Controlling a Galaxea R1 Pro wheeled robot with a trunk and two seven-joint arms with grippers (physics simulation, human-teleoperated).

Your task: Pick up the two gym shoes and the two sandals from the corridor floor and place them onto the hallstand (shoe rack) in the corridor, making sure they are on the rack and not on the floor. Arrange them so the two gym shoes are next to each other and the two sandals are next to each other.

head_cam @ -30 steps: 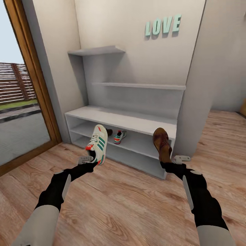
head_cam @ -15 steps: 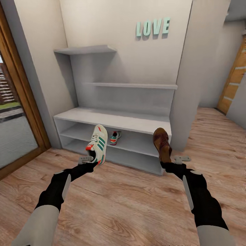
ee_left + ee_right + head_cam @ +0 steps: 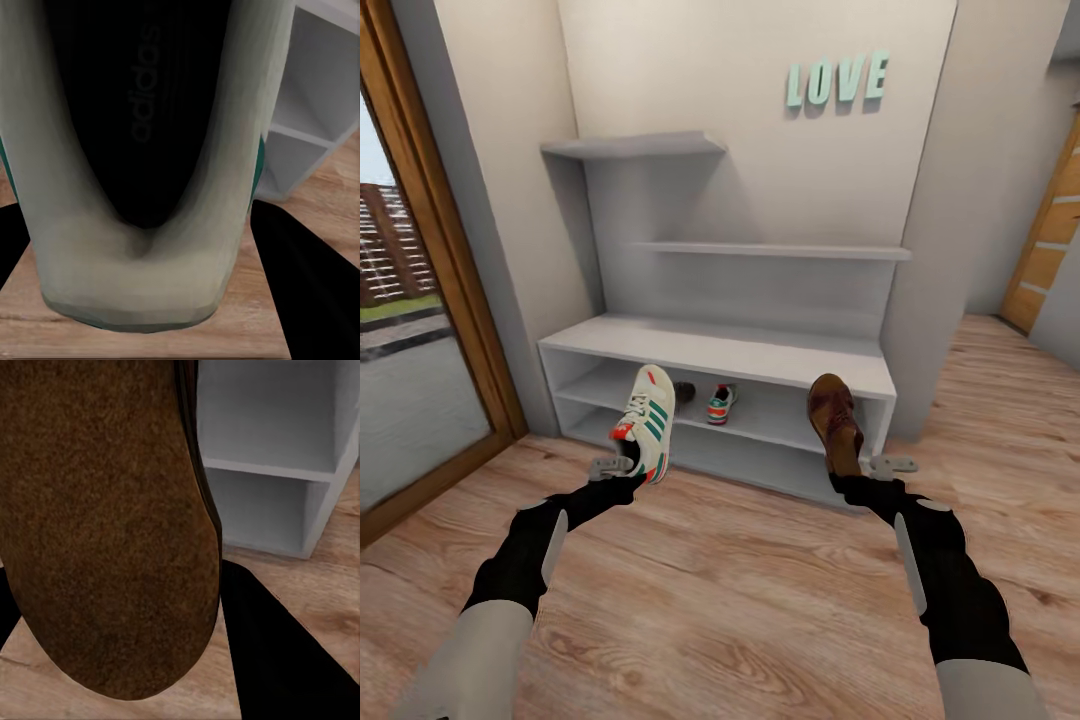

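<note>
My left gripper (image 3: 628, 463) is shut on the heel of a white gym shoe (image 3: 647, 420) with green stripes, held toe-up in front of the hallstand (image 3: 730, 352). The left wrist view looks into that gym shoe's (image 3: 142, 172) dark opening. A brown sandal (image 3: 833, 418) stands upright in my right gripper (image 3: 852, 480), which is shut on it; its sole (image 3: 97, 525) faces the right wrist camera. The second gym shoe (image 3: 720, 403) lies in the hallstand's upper cubby. Beside it is a dark brown thing (image 3: 683, 390), partly hidden behind the held shoe, possibly the other sandal.
A glass door with a wooden frame (image 3: 430, 290) borders the hallstand on the left, and a wall pillar (image 3: 935, 250) on the right. Further right is a wooden door (image 3: 1050, 240). Teal LOVE letters (image 3: 837, 80) hang on the wall. Wood-plank floor (image 3: 730, 590) lies between me and the hallstand.
The whole picture swung left, then back right, so the camera moved. The hallstand now sits a little closer and more square-on. Both arms and their shoes keep the same pose.
</note>
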